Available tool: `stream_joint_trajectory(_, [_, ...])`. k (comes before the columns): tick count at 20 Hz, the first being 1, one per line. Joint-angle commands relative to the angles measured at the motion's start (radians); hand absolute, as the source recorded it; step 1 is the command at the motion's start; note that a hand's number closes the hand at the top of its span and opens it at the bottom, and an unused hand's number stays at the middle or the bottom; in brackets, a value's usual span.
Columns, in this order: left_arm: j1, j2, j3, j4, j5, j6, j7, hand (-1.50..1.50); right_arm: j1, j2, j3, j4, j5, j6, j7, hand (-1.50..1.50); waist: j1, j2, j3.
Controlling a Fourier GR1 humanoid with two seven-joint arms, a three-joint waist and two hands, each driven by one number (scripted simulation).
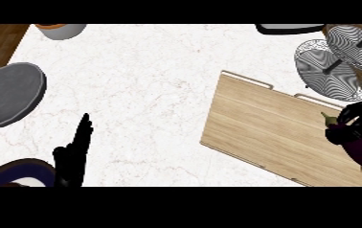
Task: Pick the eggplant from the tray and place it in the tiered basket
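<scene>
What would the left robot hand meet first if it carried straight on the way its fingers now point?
The left robot hand points up and slightly right across bare white counter. That line looks free to the counter's far edge; the grey plate lies left of it. Height above the counter is unclear.

A kitchen: a white marbled surface [141,78] fills the frame, with a wooden tray [268,126] at the right, a wire tiered basket [329,64] at the upper right, and a grey bowl [17,93] at the left edge
</scene>
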Motion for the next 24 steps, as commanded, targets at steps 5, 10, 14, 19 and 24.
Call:
stream_joint_trajectory(5, [0.028, 0.014, 0.019, 0.009, 0.010, -0.015, -0.015, 0.00, 0.199, -0.121, -0.328, -0.231, -0.102, -0.242, -0.016, 1.50, -0.006, -0.002, -0.006])
stream_joint_trajectory(10, [-0.007, 0.026, 0.050, 0.044, 0.020, -0.018, -0.003, 0.00, 0.222, -0.199, -0.488, -0.489, -0.114, -0.290, 0.087, 1.50, -0.016, -0.003, -0.009])
stream_joint_trajectory(14, [-0.010, 0.014, 0.039, 0.086, 0.020, -0.040, -0.031, 0.00, 0.336, -0.287, -0.640, -0.651, -0.125, -0.217, 0.118, 1.50, 0.007, 0.005, -0.007])
stream_joint_trajectory(19, [-0.052, -0.044, -0.041, 0.018, -0.048, 0.011, 0.048, 0.00, 0.352, -0.315, -0.777, -0.771, -0.124, -0.091, 0.266, 1.50, 0.060, 0.015, -0.004])
stream_joint_trajectory(24, [-0.078, 0.001, 0.000, 0.011, -0.025, -0.056, 0.067, 0.00, 0.273, -0.325, -0.876, -0.659, -0.138, 0.004, 0.223, 1.50, 0.079, 0.019, -0.003])
